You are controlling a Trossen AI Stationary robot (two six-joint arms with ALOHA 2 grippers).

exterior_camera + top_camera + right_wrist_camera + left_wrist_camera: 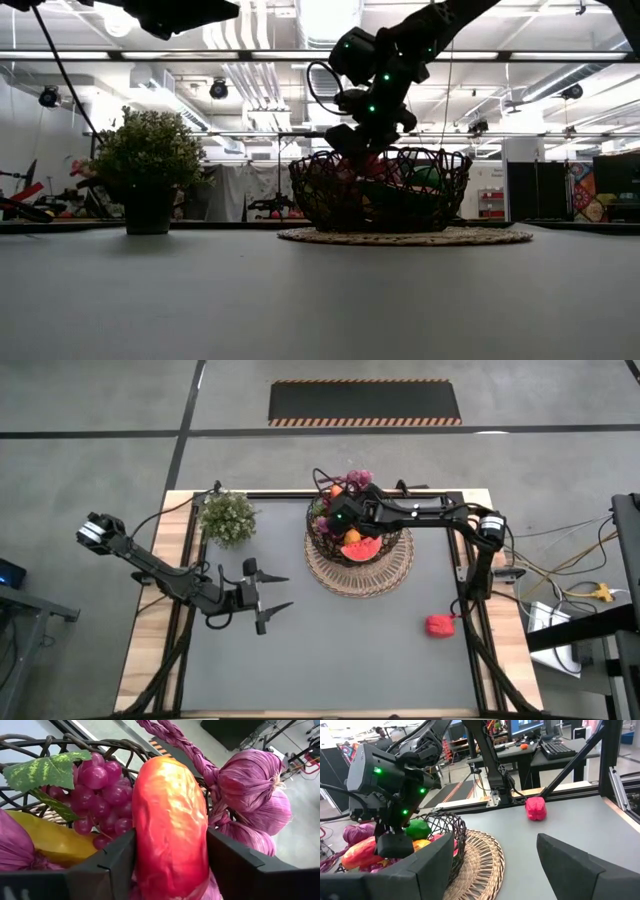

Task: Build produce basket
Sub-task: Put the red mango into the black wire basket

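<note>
A dark brown wire-mesh basket (396,546) sits on a round woven tan mat (372,576) toward the far middle of the grey table (330,660). It already holds toy produce: a watermelon slice (360,547) shows from above, purple grapes (100,790) with a green leaf lie inside the rim, a green lime (417,828) rests near the wire wall, a yellow piece, likely the banana (47,837), lies beside the grapes, and purple bulbs on a braided string (250,785) hang at the far edge.

The right gripper (343,518) reaches in from the right side of the table and hangs low over the basket. In its own wrist view, a red-orange mango (170,827) stands between its two dark fingers (105,870), filling the gap between them. Whether the fingers press the mango or have just let go cannot be told.

One red pepper (439,625) lies alone on the table, near and to the right of the basket, close to the right arm's base.

The left gripper (272,592) waits over the table's left half, well apart from the basket, its fingers spread wide and holding nothing.

A bushy green potted plant (228,517) stands at the far left of the table.
</note>
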